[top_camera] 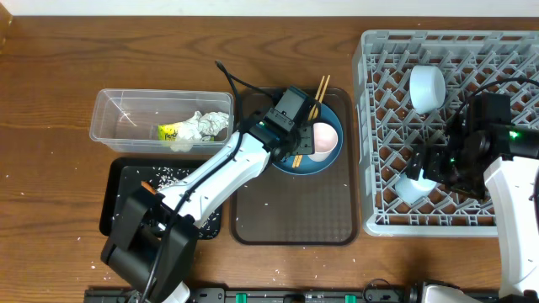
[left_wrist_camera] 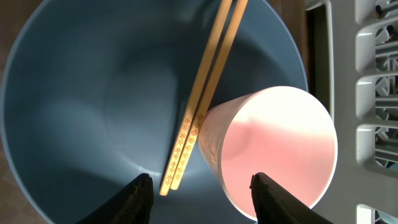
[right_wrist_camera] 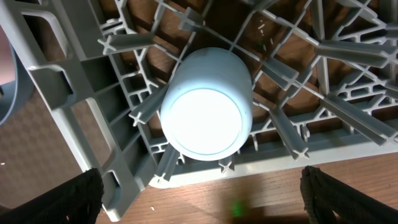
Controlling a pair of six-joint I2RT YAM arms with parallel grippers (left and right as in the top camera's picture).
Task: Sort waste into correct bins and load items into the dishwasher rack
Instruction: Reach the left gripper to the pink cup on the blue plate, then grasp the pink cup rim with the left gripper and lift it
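"Where's the left pincer?"
"Fingers apart, over the dark blue plate. The pale pink cup sits on it, against the chopsticks."
"And the right pincer?"
"Apart too, above the light blue cup among the dishwasher rack pegs."

- The tub stands at the rear left of the tabletop, with the tissue and wrapper side by side inside it.
- The shallow tray lies just in front of the tub, with crumbs in it.
- The serving tray sits to the right of both.
- The plate rests on the serving tray's rear half.
- The chopsticks and the tipped cup lie on the plate, touching, with the cup to the right.
- The rack stands at the far right.
- The bowl sits in the rack's rear part.
- The second cup sits among the pegs near the rack's front left corner.
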